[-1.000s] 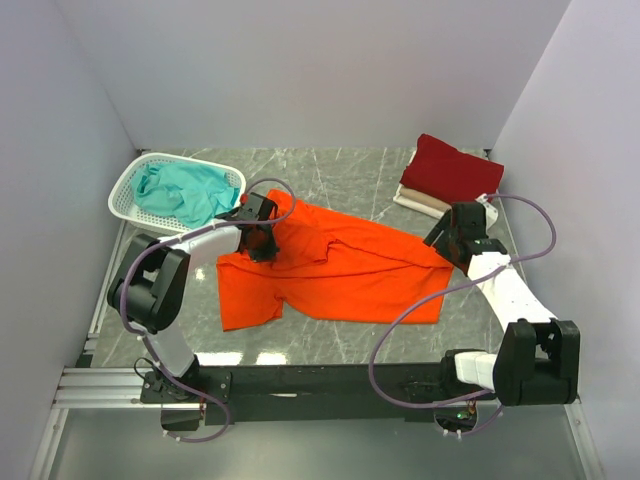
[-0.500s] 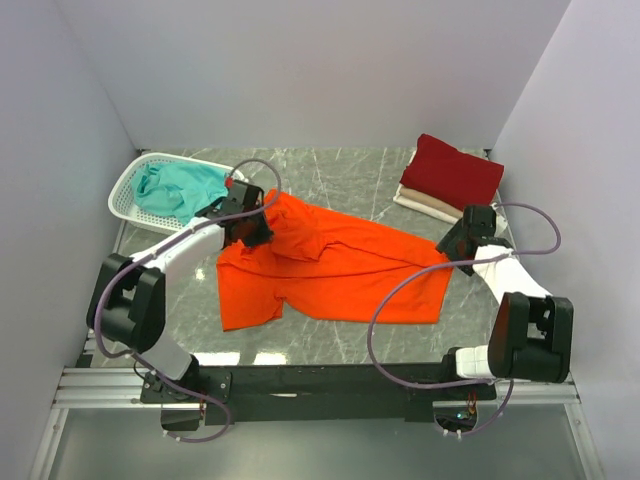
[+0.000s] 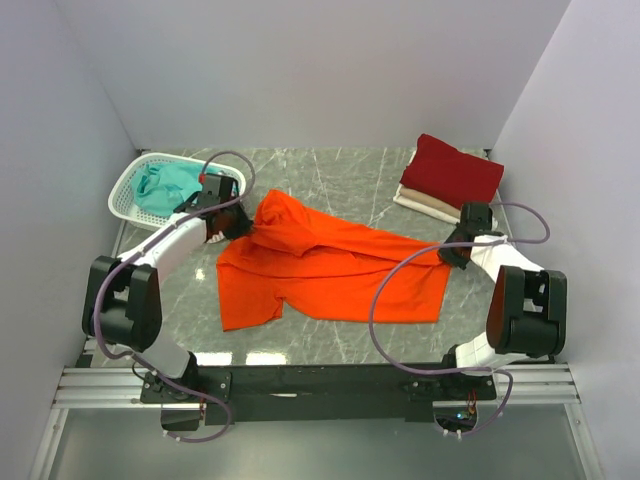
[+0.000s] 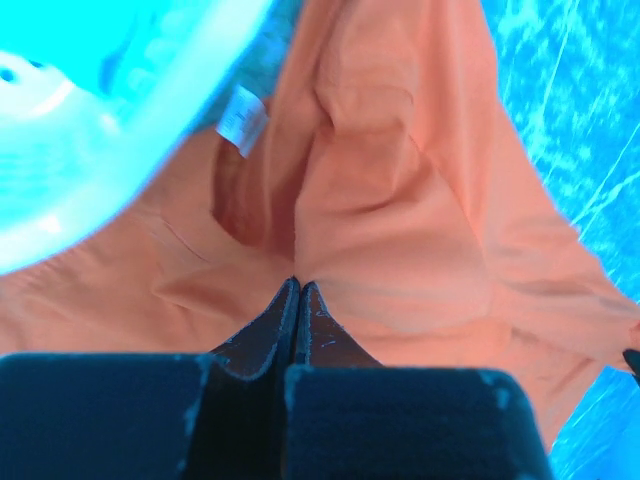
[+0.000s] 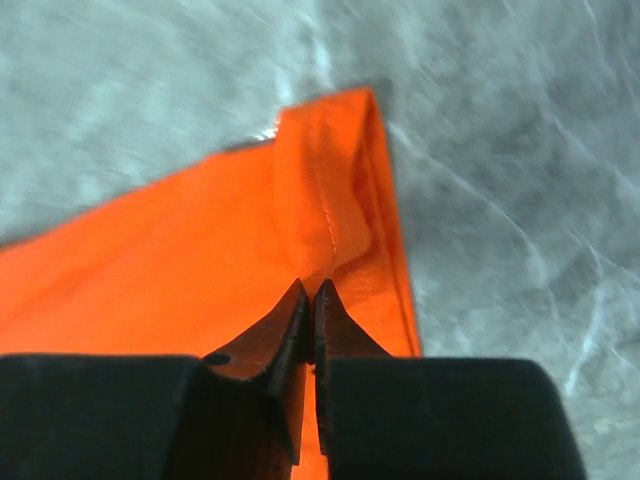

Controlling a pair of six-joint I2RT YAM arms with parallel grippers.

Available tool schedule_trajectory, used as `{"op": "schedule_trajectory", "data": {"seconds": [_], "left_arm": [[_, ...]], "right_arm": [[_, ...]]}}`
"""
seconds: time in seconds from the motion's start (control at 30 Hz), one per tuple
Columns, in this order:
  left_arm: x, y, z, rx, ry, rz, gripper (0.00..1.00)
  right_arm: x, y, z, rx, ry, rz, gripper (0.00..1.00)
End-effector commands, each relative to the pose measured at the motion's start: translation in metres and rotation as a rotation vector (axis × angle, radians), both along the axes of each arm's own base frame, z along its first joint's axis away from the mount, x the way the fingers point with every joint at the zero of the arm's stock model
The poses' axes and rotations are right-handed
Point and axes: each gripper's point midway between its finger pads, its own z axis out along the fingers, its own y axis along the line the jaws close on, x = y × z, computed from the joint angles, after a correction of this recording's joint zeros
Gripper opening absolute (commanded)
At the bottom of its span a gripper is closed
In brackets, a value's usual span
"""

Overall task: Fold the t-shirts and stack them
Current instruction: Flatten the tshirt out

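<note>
A bright orange t-shirt [image 3: 330,270] lies spread and rumpled in the middle of the table. My left gripper [image 3: 240,226] is shut on its upper-left part, near the collar and label [image 4: 241,118], and holds that cloth bunched up. At the shirt's right corner [image 5: 340,180] my right gripper [image 3: 452,255] is shut on the hemmed edge. A dark red t-shirt [image 3: 452,170] lies folded on a cream-white one [image 3: 420,201] at the back right. The teal t-shirt [image 3: 163,184] sits crumpled in the white basket [image 3: 130,186].
The white lattice basket stands at the back left, close behind my left gripper. White walls close in the table on three sides. The arms' black base rail [image 3: 320,382] runs along the near edge. Grey marbled tabletop [image 3: 330,175] shows behind the orange shirt.
My left gripper has pulled the orange shirt's upper part leftward toward the basket. My right gripper moved to the shirt's right corner and closed on its edge.
</note>
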Motion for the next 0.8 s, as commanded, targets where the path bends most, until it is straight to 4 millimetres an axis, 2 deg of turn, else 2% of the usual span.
{"op": "schedule_trajectory", "data": {"seconds": [0.0,0.07,0.17,0.27,0.3,0.37,0.4,0.53,0.57,0.67,0.77], "left_arm": [[0.017,0.015,0.040,-0.013,-0.101,0.026,0.00],[0.021,0.028,0.047,-0.008,-0.117,0.054,0.00],[0.024,0.049,0.053,0.004,-0.130,0.095,0.00],[0.025,0.067,0.050,0.013,-0.123,0.126,0.00],[0.025,0.071,0.050,0.013,-0.121,0.130,0.00],[0.025,0.075,0.046,0.010,-0.115,0.132,0.00],[0.025,0.074,0.045,0.006,-0.115,0.127,0.00],[0.023,0.069,0.035,-0.020,-0.094,0.115,0.00],[0.022,0.068,0.035,-0.026,-0.093,0.112,0.00],[0.021,0.068,0.031,-0.022,-0.089,0.113,0.00],[0.019,0.069,0.030,-0.011,-0.084,0.105,0.00]], "right_arm": [[0.028,0.000,0.041,-0.012,-0.113,0.043,0.04],[0.027,0.006,0.049,0.002,-0.116,0.074,0.04],[0.026,0.009,0.071,-0.010,-0.152,0.093,0.11],[0.022,0.003,0.084,-0.041,-0.164,0.070,0.23],[0.022,0.001,0.088,-0.053,-0.168,0.064,0.32],[0.018,-0.001,0.092,-0.067,-0.172,0.064,0.40],[0.016,-0.001,0.091,-0.071,-0.169,0.066,0.45],[0.007,0.009,0.081,-0.033,-0.151,0.088,0.47],[0.007,0.019,0.080,-0.009,-0.161,0.113,0.47],[-0.003,0.045,0.060,0.040,-0.138,0.176,0.47],[-0.001,0.062,0.045,0.094,-0.121,0.207,0.47]]}}
